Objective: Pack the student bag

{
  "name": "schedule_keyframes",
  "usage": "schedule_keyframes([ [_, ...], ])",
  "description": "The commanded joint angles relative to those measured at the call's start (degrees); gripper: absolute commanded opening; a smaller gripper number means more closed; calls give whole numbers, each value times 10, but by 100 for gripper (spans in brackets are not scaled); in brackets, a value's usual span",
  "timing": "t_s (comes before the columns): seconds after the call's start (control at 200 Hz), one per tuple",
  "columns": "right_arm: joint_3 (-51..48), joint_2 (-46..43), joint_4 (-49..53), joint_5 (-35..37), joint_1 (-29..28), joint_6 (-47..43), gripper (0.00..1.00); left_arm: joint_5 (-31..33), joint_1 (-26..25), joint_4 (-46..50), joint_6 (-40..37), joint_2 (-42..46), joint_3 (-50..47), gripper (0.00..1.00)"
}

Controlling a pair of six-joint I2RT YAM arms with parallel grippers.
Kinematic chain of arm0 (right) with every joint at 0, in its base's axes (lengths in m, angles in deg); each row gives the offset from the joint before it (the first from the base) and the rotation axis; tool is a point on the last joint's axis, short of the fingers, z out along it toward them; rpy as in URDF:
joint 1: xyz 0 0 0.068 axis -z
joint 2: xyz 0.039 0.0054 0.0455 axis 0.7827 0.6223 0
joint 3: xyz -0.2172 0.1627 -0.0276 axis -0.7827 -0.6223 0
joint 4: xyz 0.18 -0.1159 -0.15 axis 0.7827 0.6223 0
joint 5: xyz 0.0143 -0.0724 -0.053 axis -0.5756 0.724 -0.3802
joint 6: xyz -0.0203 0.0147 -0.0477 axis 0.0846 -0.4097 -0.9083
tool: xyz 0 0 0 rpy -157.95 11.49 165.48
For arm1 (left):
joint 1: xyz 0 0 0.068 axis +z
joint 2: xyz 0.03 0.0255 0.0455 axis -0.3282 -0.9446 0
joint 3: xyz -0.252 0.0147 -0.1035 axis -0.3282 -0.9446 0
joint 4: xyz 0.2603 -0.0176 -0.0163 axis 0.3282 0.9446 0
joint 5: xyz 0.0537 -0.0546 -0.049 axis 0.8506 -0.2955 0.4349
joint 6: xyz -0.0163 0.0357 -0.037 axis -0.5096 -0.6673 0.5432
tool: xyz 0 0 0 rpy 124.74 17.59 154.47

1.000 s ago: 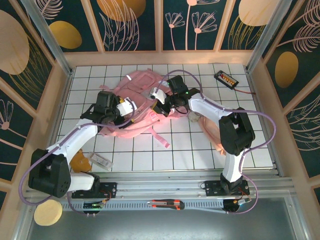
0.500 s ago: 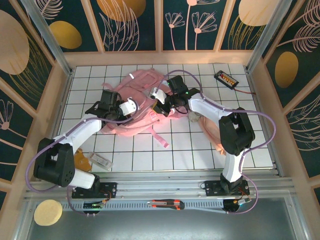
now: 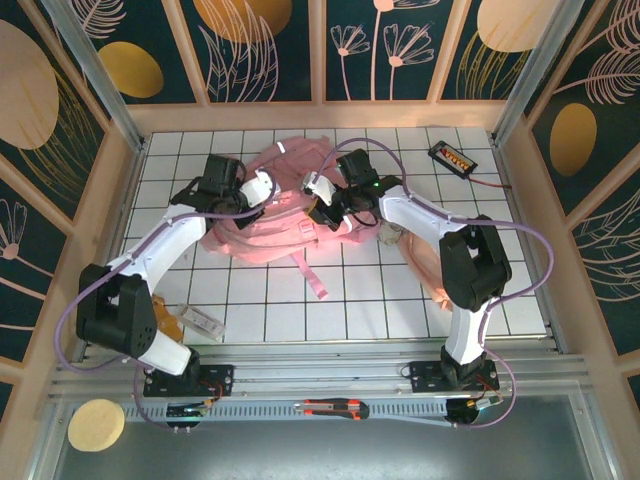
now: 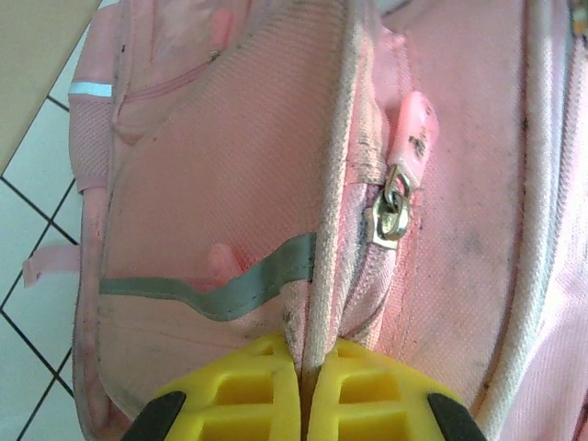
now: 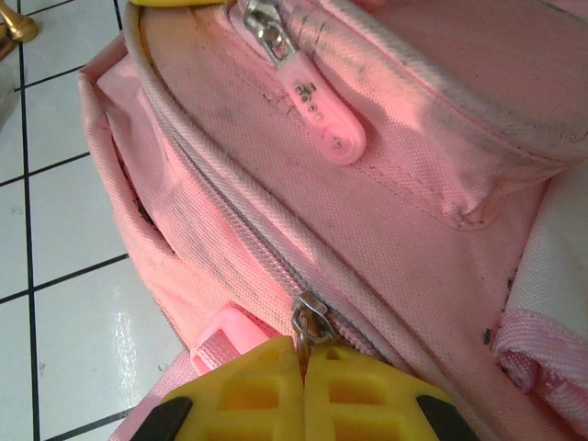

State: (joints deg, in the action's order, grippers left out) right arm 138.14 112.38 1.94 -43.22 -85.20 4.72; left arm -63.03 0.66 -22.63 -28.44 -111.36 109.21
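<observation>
Lying crumpled toward the far middle of the white tiled surface: large pink fabric student bag. At its left side, left tool pinched shut on a pale corded seam. At its right, right tool closed tight on a small metal zipper pull.

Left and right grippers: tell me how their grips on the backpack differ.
The left gripper pinches the backpack's pale piped seam; the right gripper pinches a metal zipper pull. The left gripper grips farther left on the bag than the right gripper. Both are shut, with yellow fingers.
</observation>
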Motion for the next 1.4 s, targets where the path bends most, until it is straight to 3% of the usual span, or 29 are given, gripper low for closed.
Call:
schedule_keyframes([
  [0.0, 5, -49, -32, -23, -18, 29, 0, 7, -24, -12, 76, -13, 66, 0],
  [0.265, 18, -49, 18, -27, -52, 103, 0, 77, -98, 12, 108, -38, 116, 0],
  [0.435, 53, -25, 12, -49, -75, 170, 0, 70, -124, 20, 167, -55, 142, 0],
  [0.575, 37, -20, -61, -47, -89, 267, 0, 72, -128, 12, 240, -54, 155, 0],
  [0.741, -76, -85, -208, 39, -73, 413, 0, 96, -129, 12, 310, -30, 152, 0],
  [0.906, -126, -102, -296, 23, -59, 515, 0, 71, -132, 30, 468, -44, 183, 0],
  [1.161, -192, -103, -411, 17, -59, 705, 0, 94, -141, 10, 684, -46, 200, 0],
  [1.271, -220, -117, -431, 27, -54, 757, 0, 129, -149, 40, 701, -62, 240, 0],
  [1.396, -226, -141, -389, 40, -34, 751, 0, 139, -149, 50, 698, -66, 258, 0],
])
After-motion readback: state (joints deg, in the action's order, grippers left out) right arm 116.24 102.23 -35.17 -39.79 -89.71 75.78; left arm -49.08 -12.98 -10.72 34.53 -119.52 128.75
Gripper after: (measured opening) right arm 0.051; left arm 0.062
